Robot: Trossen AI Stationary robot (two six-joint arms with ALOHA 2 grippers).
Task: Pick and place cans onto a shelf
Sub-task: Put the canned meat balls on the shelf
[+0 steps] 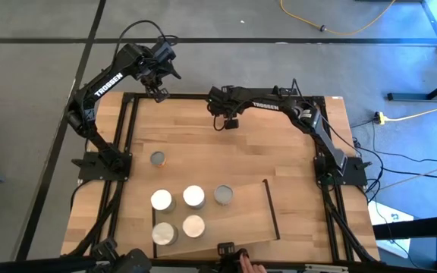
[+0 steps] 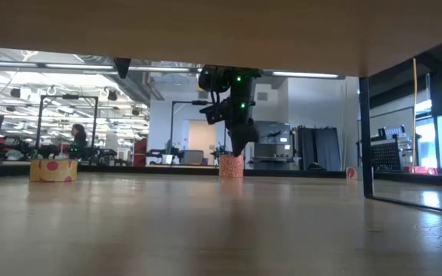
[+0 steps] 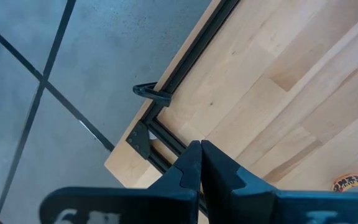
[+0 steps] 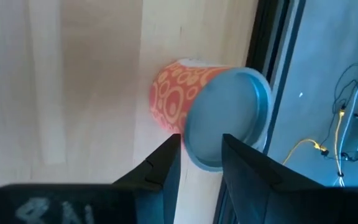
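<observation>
Step in hand: pick approach. Right claw [image 4: 199, 163] open, poised above orange-patterned can [image 4: 213, 115] at surface's [image 1: 279, 152] far edge, not gripping. Left claw [image 3: 200, 163] closed, empty, parked at far left corner. Next: descend, straddle can, close, carry to shelf [image 1: 253, 216], which holds five cans.

From above, the right gripper [image 1: 229, 121] covers the can [image 4: 194, 102] under it, so that can does not show there. In the left wrist view, an orange can [image 3: 355, 183] is cut off by the edge. In the low view, a person [image 2: 77, 139] far back is too small to make out.
</observation>
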